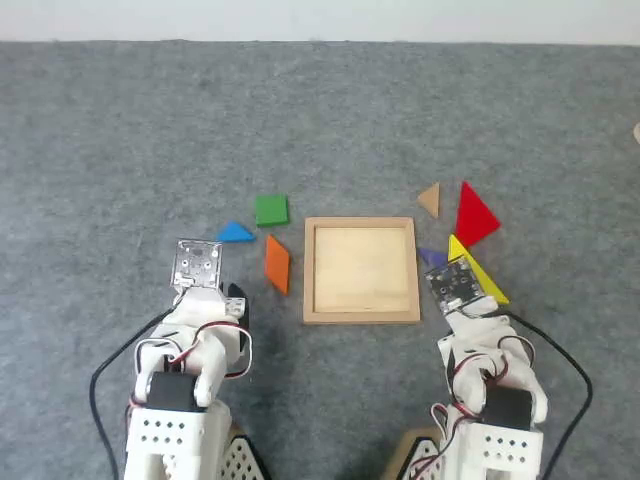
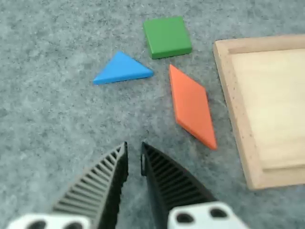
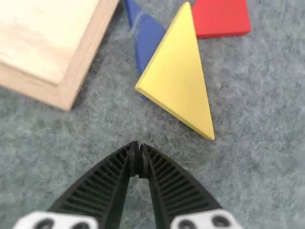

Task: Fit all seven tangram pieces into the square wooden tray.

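Tray (image 1: 361,318) — square, pale wood — on grey felt (image 1: 320,120)

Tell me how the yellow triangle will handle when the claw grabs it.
The yellow triangle looks a solid, flat slab: probably stiff and light, not apt to roll. Its converging edges may slip from a pinch. It seems to overlap the blue piece, so it might rock when pushed.

On the mottled grey surface (image 1: 320,120) lie a pale wooden tray (image 1: 361,223), a green square (image 1: 271,209), a light blue triangle (image 1: 235,233), an orange parallelogram (image 1: 277,263), a tan triangle (image 1: 430,199), a red triangle (image 1: 473,216), a yellow triangle (image 3: 180,76) and a dark blue piece (image 3: 145,36), while the left tool (image 2: 133,157) and the right tool (image 3: 138,155) are ribbed black.
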